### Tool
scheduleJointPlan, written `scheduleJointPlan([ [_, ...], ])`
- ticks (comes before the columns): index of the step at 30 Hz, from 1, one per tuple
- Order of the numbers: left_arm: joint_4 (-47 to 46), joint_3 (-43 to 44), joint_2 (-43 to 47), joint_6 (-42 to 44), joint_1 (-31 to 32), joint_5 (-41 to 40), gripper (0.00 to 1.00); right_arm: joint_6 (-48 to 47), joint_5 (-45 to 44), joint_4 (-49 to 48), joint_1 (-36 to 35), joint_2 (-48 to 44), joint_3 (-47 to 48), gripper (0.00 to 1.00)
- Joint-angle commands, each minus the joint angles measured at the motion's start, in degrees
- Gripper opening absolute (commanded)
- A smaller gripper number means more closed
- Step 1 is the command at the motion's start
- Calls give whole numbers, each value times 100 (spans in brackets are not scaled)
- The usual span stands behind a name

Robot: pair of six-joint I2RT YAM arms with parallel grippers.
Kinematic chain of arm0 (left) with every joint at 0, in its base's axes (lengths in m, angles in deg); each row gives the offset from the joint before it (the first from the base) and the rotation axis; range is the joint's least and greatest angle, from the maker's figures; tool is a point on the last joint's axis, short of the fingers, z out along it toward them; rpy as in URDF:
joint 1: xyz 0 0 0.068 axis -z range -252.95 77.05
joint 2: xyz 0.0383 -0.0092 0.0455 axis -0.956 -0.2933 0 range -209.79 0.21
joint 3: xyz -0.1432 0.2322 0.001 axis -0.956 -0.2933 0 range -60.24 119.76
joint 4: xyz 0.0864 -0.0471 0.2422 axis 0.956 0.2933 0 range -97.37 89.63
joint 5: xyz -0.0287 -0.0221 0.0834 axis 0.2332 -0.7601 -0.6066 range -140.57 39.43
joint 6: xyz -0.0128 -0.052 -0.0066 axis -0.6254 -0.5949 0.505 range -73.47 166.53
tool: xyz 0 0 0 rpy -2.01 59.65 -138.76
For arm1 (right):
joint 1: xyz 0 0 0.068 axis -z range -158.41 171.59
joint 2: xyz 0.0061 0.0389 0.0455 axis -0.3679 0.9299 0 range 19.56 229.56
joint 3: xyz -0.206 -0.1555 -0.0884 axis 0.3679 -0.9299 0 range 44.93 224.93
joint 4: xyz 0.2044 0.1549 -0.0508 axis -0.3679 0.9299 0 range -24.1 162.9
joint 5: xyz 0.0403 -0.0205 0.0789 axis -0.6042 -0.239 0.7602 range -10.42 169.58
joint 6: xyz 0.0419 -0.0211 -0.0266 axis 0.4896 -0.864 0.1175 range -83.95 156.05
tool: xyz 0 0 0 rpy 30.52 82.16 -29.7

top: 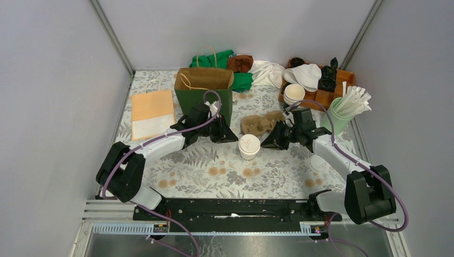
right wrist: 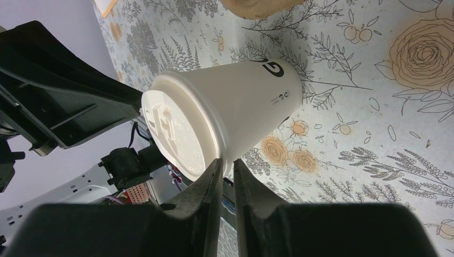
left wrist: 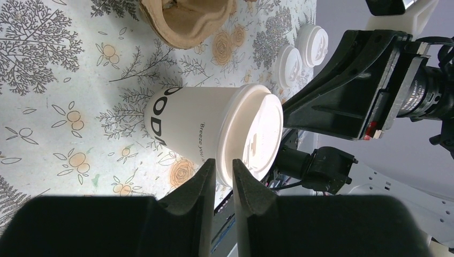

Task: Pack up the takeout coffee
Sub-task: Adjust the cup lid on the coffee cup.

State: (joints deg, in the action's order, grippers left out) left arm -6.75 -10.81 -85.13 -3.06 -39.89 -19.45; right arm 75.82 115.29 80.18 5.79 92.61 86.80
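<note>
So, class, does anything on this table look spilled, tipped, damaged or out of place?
No spill shows; the takeout coffee stands upright with its lid on. The only oddity: two loose lids lie on the table, near its right edge.

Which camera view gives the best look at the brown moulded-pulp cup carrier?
The top external view: the brown moulded-pulp cup carrier shows whole there, just beyond the white lidded paper cup. The left wrist view catches only part of the carrier at its upper edge, and the right wrist view only a small sliver at the top.
</note>
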Motion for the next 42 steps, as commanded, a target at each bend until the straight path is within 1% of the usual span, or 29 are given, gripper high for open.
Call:
scheduleJointPlan([
  [1, -336, 137, -29, -6, 5, 105, 22, -4, 210, -168, 15, 116, 170, 20],
  [6, -364, 125, -64, -22, 7, 132, 22, 57, 261, -280, 6, 173, 173, 19],
  [14, -420, 103, -138, -42, 7, 173, 22, -4, 136, -121, 4, 35, 263, 20],
  [22, -466, 124, -207, -57, 8, 228, 21, 18, 248, -177, 5, 28, 223, 20],
  [38, -510, 145, -389, -34, 16, 227, 18, 54, 289, -277, -47, 219, 208, 18],
  [42, -511, 132, -426, -8, 25, 224, 17, -7, 245, -221, -47, 273, 236, 14],
])
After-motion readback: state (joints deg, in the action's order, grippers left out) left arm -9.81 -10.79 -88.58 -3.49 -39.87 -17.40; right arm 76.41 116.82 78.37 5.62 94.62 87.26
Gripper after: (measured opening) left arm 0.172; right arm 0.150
